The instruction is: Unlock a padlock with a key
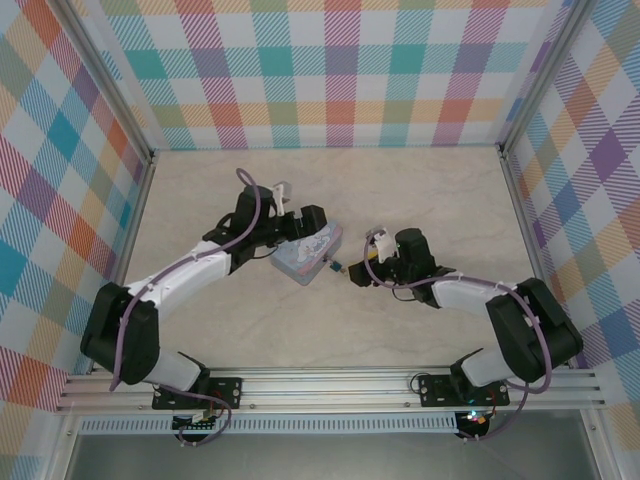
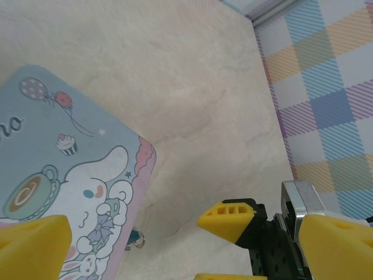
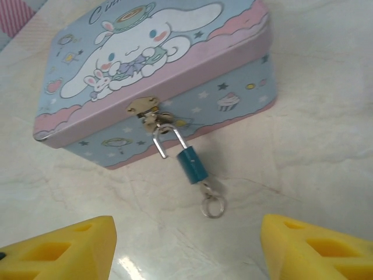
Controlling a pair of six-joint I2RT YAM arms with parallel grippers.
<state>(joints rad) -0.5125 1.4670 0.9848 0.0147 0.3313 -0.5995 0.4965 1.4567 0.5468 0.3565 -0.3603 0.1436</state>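
Note:
The small teal padlock [image 3: 191,165] hangs from the brass hasp [image 3: 144,107] of the pale blue cartoon tin [image 3: 157,64]. Its silver shackle [image 3: 169,139] has one leg free of the body. The tiny key [image 3: 208,188] sticks out of the lock's bottom end, with a key ring [image 3: 213,207] lying on the table. My right gripper [image 3: 186,256] is open just short of the lock and touches nothing. My left gripper [image 1: 305,225] is open at the tin's [image 1: 308,255] far side, one yellow finger [image 2: 32,248] over the lid [image 2: 58,175]. The padlock [image 2: 135,236] peeks out beside the tin's edge.
The pale marble-look tabletop [image 1: 420,190] is walled by plaid panels [image 1: 340,70] at the back and both sides. A yellow fingertip [image 2: 227,219] of the right arm shows in the left wrist view, close to the tin's corner.

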